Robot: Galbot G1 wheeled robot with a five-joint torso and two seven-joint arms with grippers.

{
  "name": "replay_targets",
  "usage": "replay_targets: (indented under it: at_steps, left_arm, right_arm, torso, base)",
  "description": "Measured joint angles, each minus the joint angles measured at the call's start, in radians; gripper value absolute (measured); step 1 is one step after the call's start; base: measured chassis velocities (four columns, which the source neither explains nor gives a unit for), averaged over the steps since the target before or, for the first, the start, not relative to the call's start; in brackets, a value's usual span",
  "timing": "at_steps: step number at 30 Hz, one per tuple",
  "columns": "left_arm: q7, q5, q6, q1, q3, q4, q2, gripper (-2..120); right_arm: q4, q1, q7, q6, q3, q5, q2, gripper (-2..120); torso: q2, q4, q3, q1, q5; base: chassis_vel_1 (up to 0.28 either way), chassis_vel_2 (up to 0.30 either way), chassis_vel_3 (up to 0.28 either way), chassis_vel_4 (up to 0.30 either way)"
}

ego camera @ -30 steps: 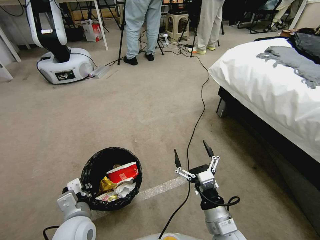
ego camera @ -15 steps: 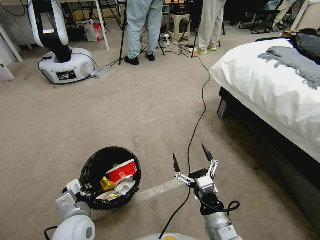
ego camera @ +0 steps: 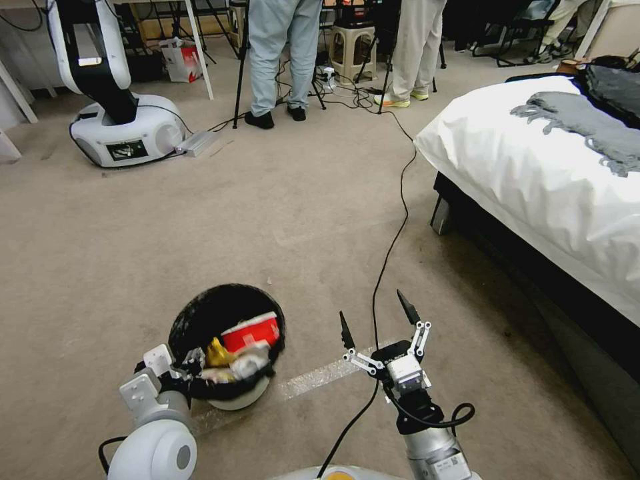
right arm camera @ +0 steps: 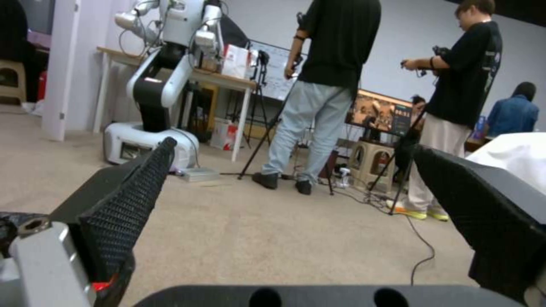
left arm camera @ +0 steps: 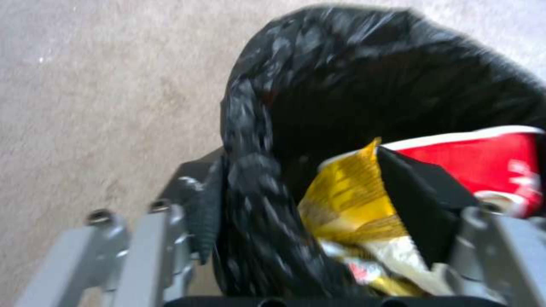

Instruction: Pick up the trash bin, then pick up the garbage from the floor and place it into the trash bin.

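- Left gripper [ego camera: 183,373]: fingers [left arm camera: 196,221] opening around the near rim of the trash bin [ego camera: 227,350], one outside the black liner, the other inside among the litter.
- Trash bin: tilted, white base showing beneath on the near side, apparently off the carpet [ego camera: 200,227]. It holds a red paper bowl [ego camera: 250,331], a yellow wrapper [left arm camera: 347,200] and white crumpled paper [ego camera: 247,367].
- Right gripper [ego camera: 377,327]: fingers spread wide, empty, hovering above the carpet beside the bin and apart from it.
- Risk 1: the grip is opening at a single rim point over slick liner film; the bag could slide on the plastic and the bin rotate or drop.
- Risk 2: contents sit high and the bin leans; further tilt could spill the bowl or wrappers back onto the floor.
- Risk 3: a black cable [ego camera: 393,247] runs across the carpet directly under the right gripper; a low reach could snag it.
- No loose garbage is visible on the floor.
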Motion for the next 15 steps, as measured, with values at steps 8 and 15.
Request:
replay_targets:
  at_steps: [8,15]
  left_arm:
    - [0.003,0.002,0.001,-0.010,-0.017,-0.024,-0.006,95]
    - [0.003,0.001,0.001,-0.017,-0.023,-0.030,-0.007,98]
  right_arm:
    - [-0.013,0.012,-0.010,0.004,-0.017,-0.001,-0.008,100]
    - [-0.013,0.012,-0.015,0.005,-0.020,0.000,-0.010,100]
  torso:
    - [0.000,0.0003,0.000,0.000,0.0003]
    - [0.000,0.0002,0.000,0.000,0.0004]
  base:
    - [0.000,0.000,0.000,0.000]
    - [0.000,0.000,0.000,0.000]
